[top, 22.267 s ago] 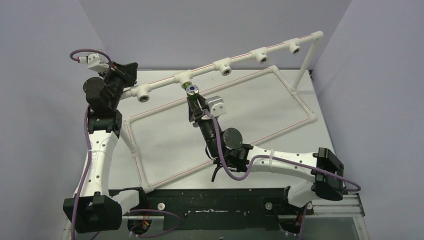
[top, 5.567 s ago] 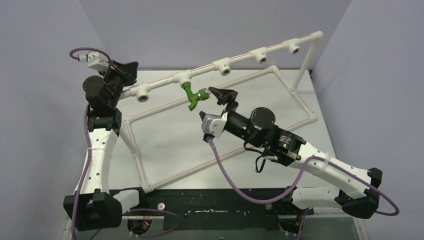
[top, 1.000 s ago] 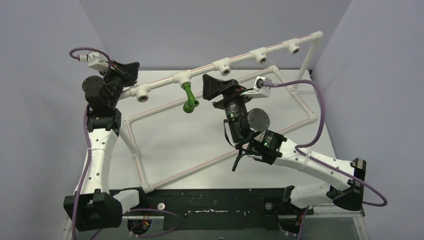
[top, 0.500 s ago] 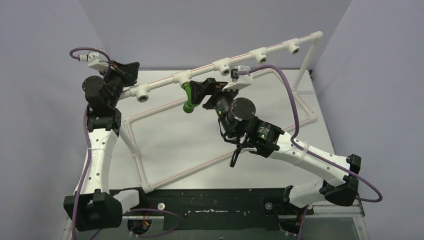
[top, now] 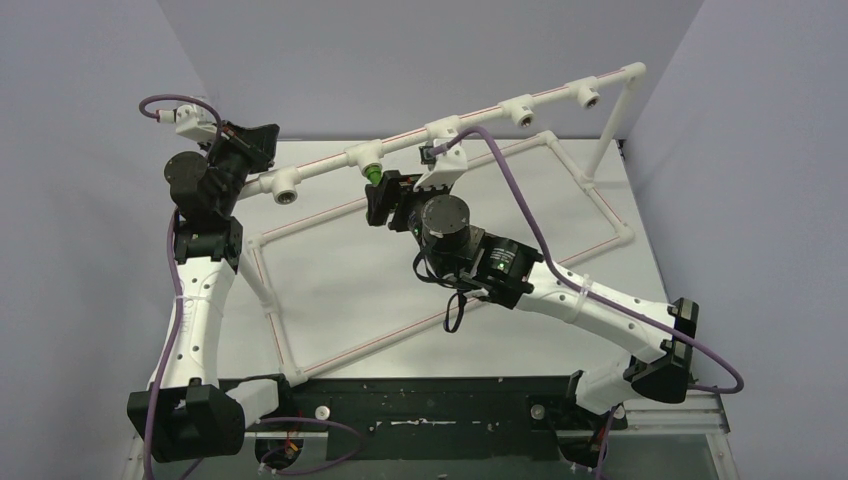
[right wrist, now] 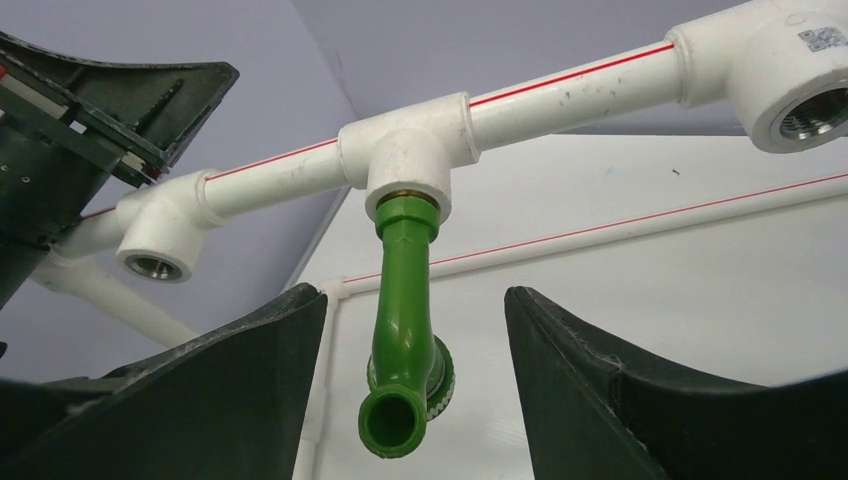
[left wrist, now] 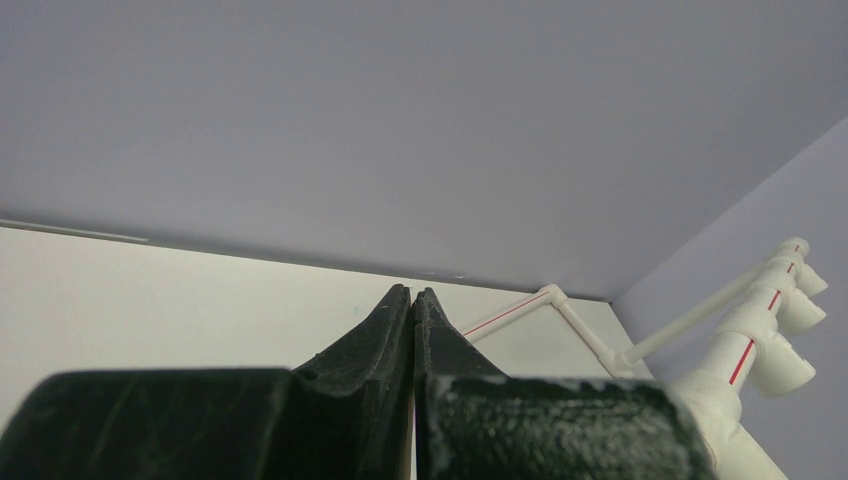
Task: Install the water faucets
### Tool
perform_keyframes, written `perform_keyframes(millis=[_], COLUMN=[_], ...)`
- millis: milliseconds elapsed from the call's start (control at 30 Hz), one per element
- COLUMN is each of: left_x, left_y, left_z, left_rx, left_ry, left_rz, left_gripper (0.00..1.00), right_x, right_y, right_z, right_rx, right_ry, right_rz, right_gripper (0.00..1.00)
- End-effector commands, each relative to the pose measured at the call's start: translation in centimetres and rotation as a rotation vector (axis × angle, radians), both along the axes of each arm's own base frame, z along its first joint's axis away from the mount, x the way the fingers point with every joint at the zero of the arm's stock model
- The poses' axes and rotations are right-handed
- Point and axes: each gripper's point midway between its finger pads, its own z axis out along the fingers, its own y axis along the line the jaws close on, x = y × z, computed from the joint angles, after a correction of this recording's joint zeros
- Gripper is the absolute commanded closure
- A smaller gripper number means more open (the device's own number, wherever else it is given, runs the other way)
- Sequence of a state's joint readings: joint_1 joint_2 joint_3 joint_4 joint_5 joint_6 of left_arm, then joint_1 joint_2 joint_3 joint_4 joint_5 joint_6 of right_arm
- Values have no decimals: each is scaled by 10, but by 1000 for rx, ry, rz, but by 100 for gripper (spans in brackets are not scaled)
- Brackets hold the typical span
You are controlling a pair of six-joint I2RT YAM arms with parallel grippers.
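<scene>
Green faucet [right wrist: 403, 330] hangs spout-down from a white tee fitting [right wrist: 405, 160] on the raised pipe rail [top: 553, 97], 2nd tee from the rail's left end, w/ its top end seated up in the tee. R gripper [right wrist: 415, 300] has jaws apart, one finger each side of the faucet, gaps visible both sides, not touching it. L gripper [left wrist: 412, 295] is closed tight w/ nothing btwn the fingers, up by the rail's left end.

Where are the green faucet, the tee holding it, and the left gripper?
green faucet [right wrist: 400, 290], right wrist view, on its spout tube.
tee [right wrist: 407, 172], right wrist view, on its downward socket.
left gripper [left wrist: 412, 298], left wrist view, at the shut fingertips.
</scene>
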State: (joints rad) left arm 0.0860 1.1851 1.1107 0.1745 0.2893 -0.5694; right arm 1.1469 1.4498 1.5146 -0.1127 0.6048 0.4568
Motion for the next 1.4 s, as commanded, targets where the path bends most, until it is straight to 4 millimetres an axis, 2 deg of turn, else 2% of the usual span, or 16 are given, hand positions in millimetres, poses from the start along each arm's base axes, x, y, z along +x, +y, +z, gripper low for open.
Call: perform_keyframes(millis=[0,333,667,767,833,867,933,1167,1367], left_x=[-11,-11,-11,-11,-11,-12,-11,-11,-12], left_y=[5,5,5,4,4,4,4,4,4], left_z=[-191,-191,-189,-190,-190,-190,-190,-189,-190], left_rx=[-63,-65,-67,-69,-69,-69,-70,-68,-71], left_ry=[598,598,594,595,595,596,594,592,593], left_rz=[13,9,9,8,8,7,8,7,3], left_gripper=[100,100,100,100,100,100,100,100,100], right_x=[-1,4,5,5,4,4,2,-5,-7], right_y=[2,10,12,12,13,13,14,8,4], right_z=[14,-2,-10,-10,-8,-7,-2,19,25], right_rx=[32,18,17,31,56,73,118,380,669], right_ry=[-8,21,33,35,42,44,52,99,182], right_rz=[-2,-19,-43,-49,-46,-46,-38,-1,78], right_gripper=[35,43,54,62,75,87,100,100,100])
